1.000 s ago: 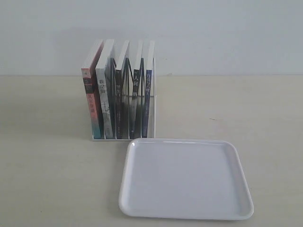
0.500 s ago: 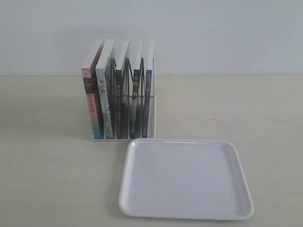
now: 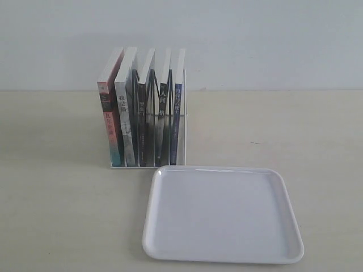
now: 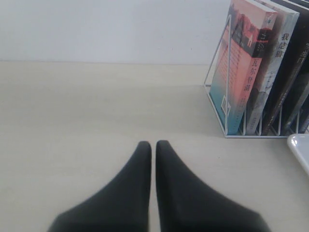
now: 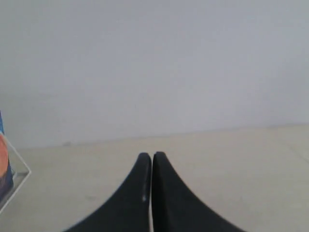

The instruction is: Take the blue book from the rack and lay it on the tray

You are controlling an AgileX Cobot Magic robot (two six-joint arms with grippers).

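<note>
Only the right arm has moved in the past second: the scene on the counter (image 3: 57,215) is unchanged, and neither arm has entered the exterior view. The blue book (image 3: 178,122) stands upright at the right end of the row in the white wire rack (image 3: 185,139), spine toward the camera and long axis vertical. The empty tray (image 3: 221,169) lies just in front of the rack and to its right. The left fingers (image 4: 143,154) are pressed together and hold nothing; they face the far end of the row, where a pink-and-teal book (image 4: 241,67) stands in the way. The right fingers (image 5: 144,164) are likewise together and empty, and a sliver of the blue book's orange-marked cover shows at the edge of their view. On that evidence the right arm appears the nearer, with open access to the book's outer face.
</note>
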